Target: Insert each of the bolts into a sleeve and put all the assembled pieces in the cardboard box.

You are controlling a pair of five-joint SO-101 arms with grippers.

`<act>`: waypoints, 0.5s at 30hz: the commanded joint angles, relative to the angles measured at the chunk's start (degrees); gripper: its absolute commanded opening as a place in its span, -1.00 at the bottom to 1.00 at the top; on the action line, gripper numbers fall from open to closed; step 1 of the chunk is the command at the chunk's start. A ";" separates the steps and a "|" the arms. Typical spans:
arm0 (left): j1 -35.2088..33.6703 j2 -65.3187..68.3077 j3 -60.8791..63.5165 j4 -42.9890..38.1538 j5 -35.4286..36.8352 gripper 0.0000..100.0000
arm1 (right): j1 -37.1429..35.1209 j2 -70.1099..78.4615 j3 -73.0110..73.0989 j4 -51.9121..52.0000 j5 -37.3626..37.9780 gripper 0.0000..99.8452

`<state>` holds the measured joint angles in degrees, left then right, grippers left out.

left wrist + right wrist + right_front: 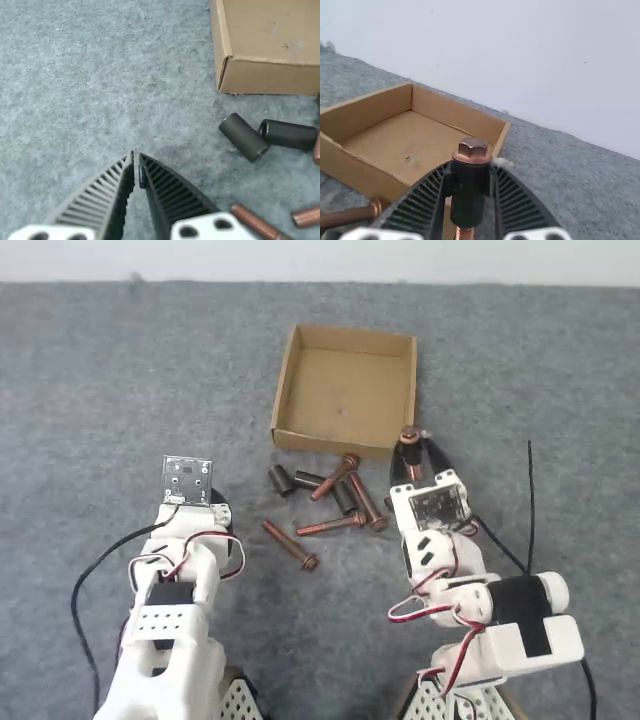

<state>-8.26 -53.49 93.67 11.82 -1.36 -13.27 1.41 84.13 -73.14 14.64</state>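
My right gripper [470,173] is shut on a black sleeve [468,192] with a copper bolt [471,150] standing upright through it. It holds the piece just off the cardboard box's [345,390] near right corner, with the gripper [411,454] above the carpet. My left gripper [136,167] is shut on nothing, low over bare carpet left of the pile. Two loose black sleeves [243,136] [288,134] lie near the box's [265,45] front wall. Several copper bolts [334,477] [330,525] [290,544] and sleeves [280,480] lie scattered in front of the box.
Grey carpet [120,390] covers the table, with open room to the left and right of the box. A white wall [520,50] stands behind the box. A black cable [530,500] runs beside the right arm.
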 commanded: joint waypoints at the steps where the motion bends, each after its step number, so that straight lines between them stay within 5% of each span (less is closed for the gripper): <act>1: -0.18 -1.58 -0.84 0.18 -0.53 -0.98 | 0.66 -6.29 -5.54 5.76 0.70 -0.99; 15: -0.18 -1.58 -0.84 0.18 -0.62 -0.98 | 0.57 -27.03 -26.55 62.20 0.26 -0.99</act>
<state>-8.18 -53.49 93.67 11.82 -1.36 -13.10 -21.54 65.14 -18.37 14.73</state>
